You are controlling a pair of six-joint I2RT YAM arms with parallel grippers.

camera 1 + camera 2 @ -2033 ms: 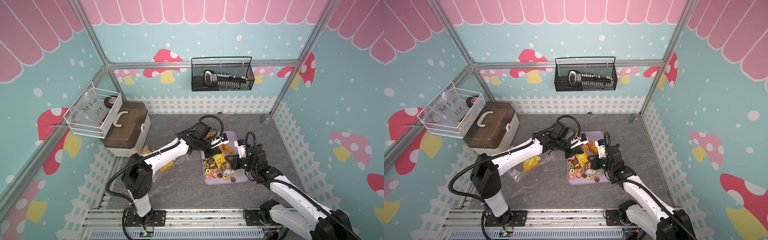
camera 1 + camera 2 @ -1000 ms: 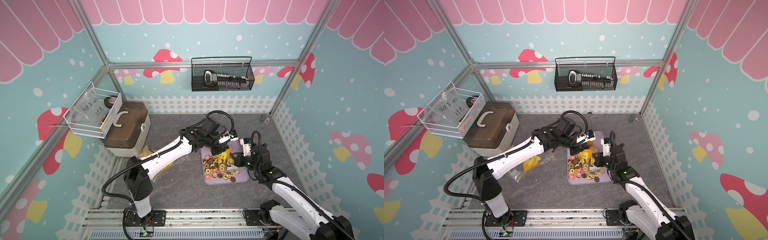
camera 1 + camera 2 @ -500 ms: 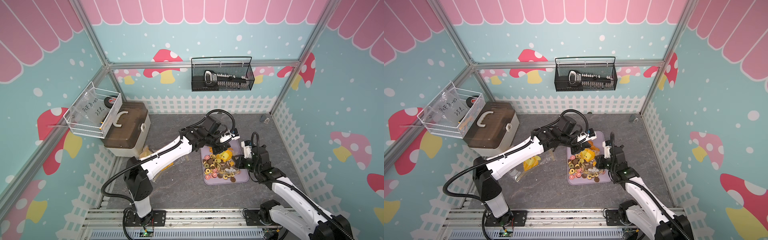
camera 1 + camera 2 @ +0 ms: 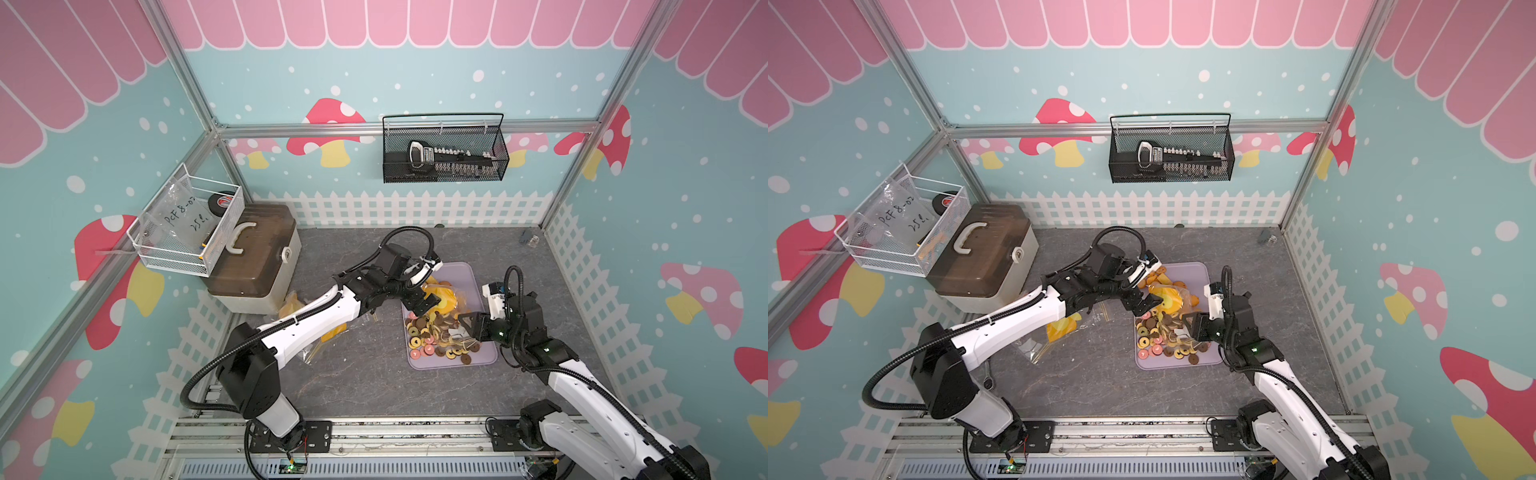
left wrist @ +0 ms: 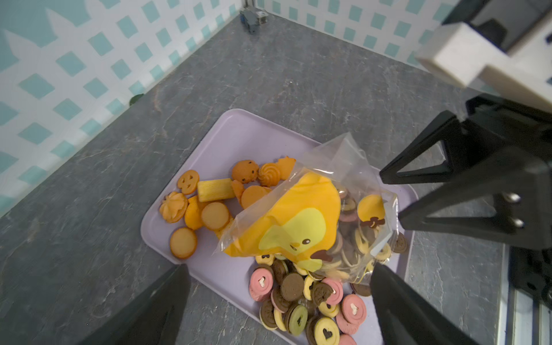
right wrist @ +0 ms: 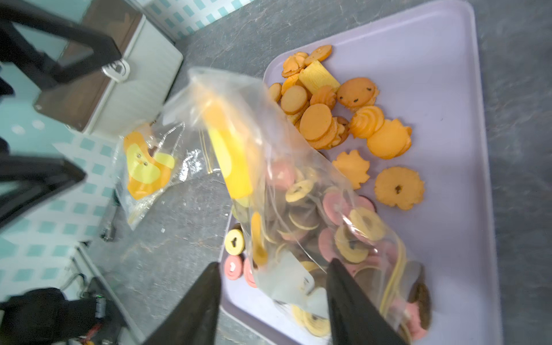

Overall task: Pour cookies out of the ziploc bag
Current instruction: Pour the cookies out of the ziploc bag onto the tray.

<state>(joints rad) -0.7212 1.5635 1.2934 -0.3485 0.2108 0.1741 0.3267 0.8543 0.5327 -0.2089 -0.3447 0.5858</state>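
Ziploc bag [image 5: 298, 215], clear film with yellow chick print, lies slumped on lavender tray [image 5: 239, 140], just right of centre in both top views. Piled on the tray, cookies [image 5: 298, 298]: brown, pink and yellow round and ring ones at its lower end in the top views, partly under the bag. Orange round, swirl and flower-edged ones sit at its upper end, beside the bag. More ring cookies show through the film in the right wrist view; inside or beneath, cannot tell.

Left end effector [image 5: 277, 268] hangs over the tray's left edge in the top views, jaws spread wide, nothing clamped. Right end effector [image 6: 273, 263] is at the tray's right side, jaws apart. The bag's edge lies loose between its fingers [image 6: 346, 298], no grip seen.

Tray rests on grey tabletop [image 4: 374, 374]. Second bag [image 6: 146, 167] with same print lies flat on the tabletop left of the tray, under the left arm. Storage box [image 4: 253, 257] with brown lid at centre left, well apart.
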